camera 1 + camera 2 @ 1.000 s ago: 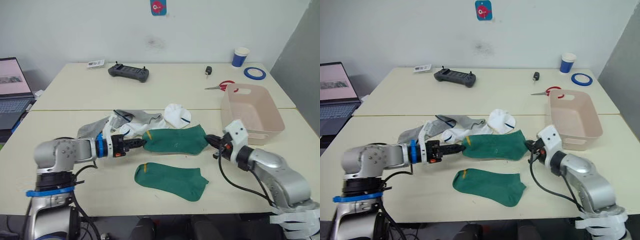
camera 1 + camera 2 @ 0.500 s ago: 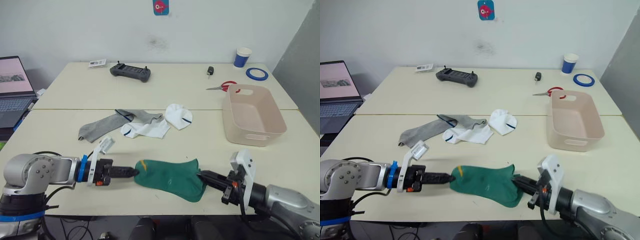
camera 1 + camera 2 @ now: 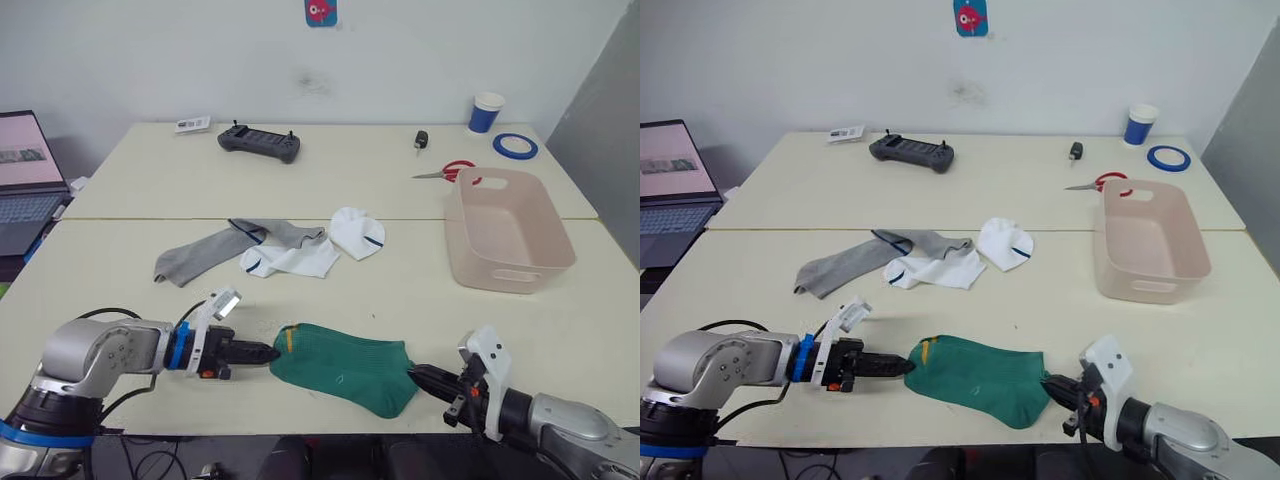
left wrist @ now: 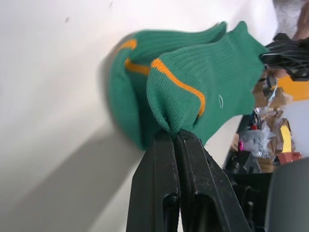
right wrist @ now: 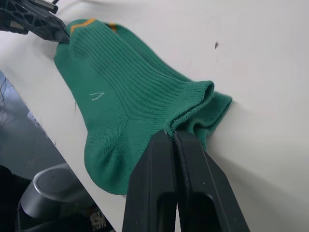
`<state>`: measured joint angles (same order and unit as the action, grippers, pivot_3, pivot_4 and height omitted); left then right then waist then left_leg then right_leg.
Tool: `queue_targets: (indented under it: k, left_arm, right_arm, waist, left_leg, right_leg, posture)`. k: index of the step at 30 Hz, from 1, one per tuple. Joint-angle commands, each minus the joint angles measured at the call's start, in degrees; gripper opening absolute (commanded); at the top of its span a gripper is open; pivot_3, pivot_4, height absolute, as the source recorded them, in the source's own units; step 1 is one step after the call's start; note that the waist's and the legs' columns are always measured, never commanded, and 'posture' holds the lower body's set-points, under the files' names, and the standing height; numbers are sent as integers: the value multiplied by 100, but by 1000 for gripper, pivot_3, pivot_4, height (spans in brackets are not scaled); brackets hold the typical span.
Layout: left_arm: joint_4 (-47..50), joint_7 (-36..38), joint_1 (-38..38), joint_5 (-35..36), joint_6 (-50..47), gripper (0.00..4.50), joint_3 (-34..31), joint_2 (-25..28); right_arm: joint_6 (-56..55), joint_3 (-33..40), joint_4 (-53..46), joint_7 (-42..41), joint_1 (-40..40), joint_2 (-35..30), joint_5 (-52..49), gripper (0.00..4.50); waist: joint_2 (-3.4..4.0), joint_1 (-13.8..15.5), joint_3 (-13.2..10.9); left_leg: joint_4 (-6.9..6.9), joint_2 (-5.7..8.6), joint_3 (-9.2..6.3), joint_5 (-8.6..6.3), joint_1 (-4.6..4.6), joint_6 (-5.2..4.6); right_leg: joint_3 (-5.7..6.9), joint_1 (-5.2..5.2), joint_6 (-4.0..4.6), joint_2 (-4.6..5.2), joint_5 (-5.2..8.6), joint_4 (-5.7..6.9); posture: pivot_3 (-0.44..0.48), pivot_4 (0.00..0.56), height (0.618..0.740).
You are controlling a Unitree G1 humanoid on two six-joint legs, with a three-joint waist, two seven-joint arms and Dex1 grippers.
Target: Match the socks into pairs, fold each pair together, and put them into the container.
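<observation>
The two green socks (image 3: 345, 366) lie stacked at lower centre of the head views, near the table's front edge. The left gripper (image 3: 272, 352) pinches their toe end; the right gripper (image 3: 413, 372) is closed on the cuff end. One pair looks matched but not yet folded. The grey socks (image 3: 215, 250) and white socks (image 3: 318, 247) sit unpaired mid-frame. The tub (image 3: 510, 228), at right, is empty.

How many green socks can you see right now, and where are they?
2. One green sock lies stacked on the other near the table's front edge. The left gripper pinches one end of the top sock, the right gripper the other end.
</observation>
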<state>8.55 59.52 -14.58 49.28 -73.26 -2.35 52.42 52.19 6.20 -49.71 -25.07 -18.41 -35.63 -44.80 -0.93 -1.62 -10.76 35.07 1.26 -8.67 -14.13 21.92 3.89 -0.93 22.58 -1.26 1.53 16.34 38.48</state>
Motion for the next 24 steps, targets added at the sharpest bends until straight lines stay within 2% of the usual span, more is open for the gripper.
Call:
queue_targets:
  k: [1, 4, 14, 24]
  left_arm:
    - [44, 217, -200, 247, -94, 0, -234, 133]
    - [-104, 108, -362, 151, -54, 0, -162, 33]
    - [-590, -91, -518, -531, 293, 0, 655, -420]
    - [-939, -104, -644, -947, 544, 0, 858, -534]
  right_arm:
    - [-132, 276, -184, -98, 6, 12, -396, 35]
    - [-105, 317, -82, 68, 154, 41, -441, 35]
    - [-63, -419, 392, 261, 657, -2, 128, 35]
    - [18, -593, 479, 223, 705, -120, 355, 35]
  waist:
    - [0, 0, 0]
    - [0, -6, 0]
    - [-2, -5, 0]
    - [-3, -4, 1]
  left_leg:
    - [-2, 0, 1, 0, 0, 0]
    - [-2, 0, 6, 0, -1, 0]
    - [-2, 2, 14, 0, -2, -1]
    - [-2, 2, 14, 1, -4, -1]
  right_leg:
    - [1, 0, 0, 0, 1, 0]
    - [1, 1, -1, -1, 1, 0]
    - [-1, 3, -2, -4, 0, 2]
    - [-2, 3, -3, -6, 0, 7]
  posture:
    - [0, 150, 740]
    - [0, 150, 740]
    - [0, 150, 740]
    - [0, 150, 740]
